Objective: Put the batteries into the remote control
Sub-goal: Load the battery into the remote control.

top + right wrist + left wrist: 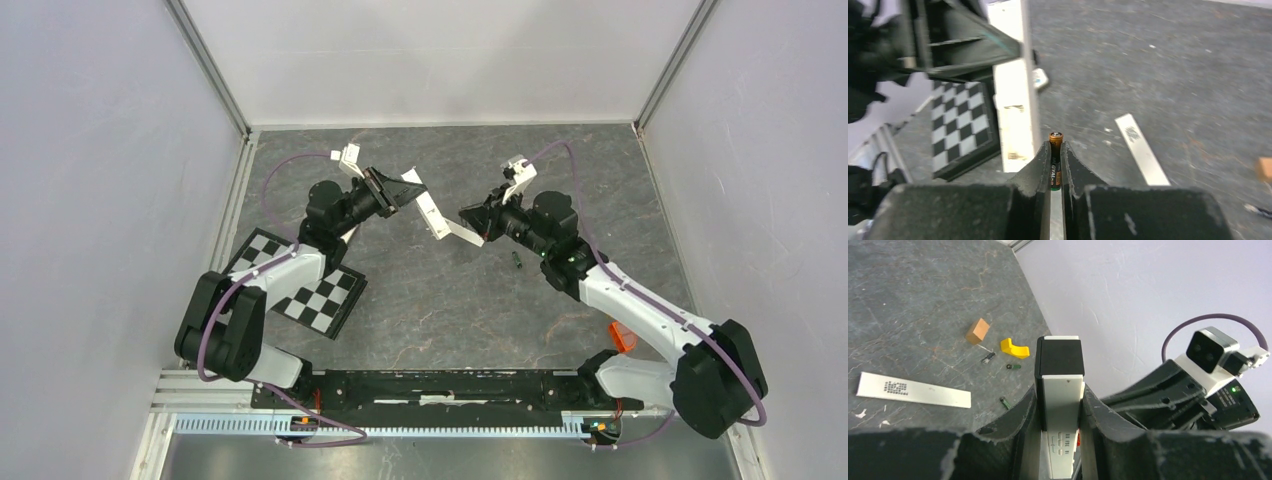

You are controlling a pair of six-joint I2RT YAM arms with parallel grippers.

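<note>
Above the middle of the dark, stone-patterned surface (430,320), the two arms meet tip to tip. Of the pair, the left tool (1059,396) is clamped on the remote control (1061,382), one finger on each long edge. The remote stands on end between them, with a black section topmost and small markings low on its white body. In the top view it slants away from the left tool toward 5 o'clock.

Facing it, the right tool (1055,152) is closed almost fully, pinching one battery (1055,142) upright. The battery's copper-coloured end pokes out past the fingertips. In the right wrist view it sits just beside the remote's lower end, at about 4 o'clock from it. Whether the two touch I cannot tell.

Down on the surface lie a few loose batteries (1013,367), clustered near a yellow curved piece (1014,348). A brown block (978,331) sits at 10 o'clock of that piece, and a long white bar (913,390) lies flat at its 8 o'clock. A checkerboard (300,280) lies under the left arm, at 8 o'clock in the top view.
</note>
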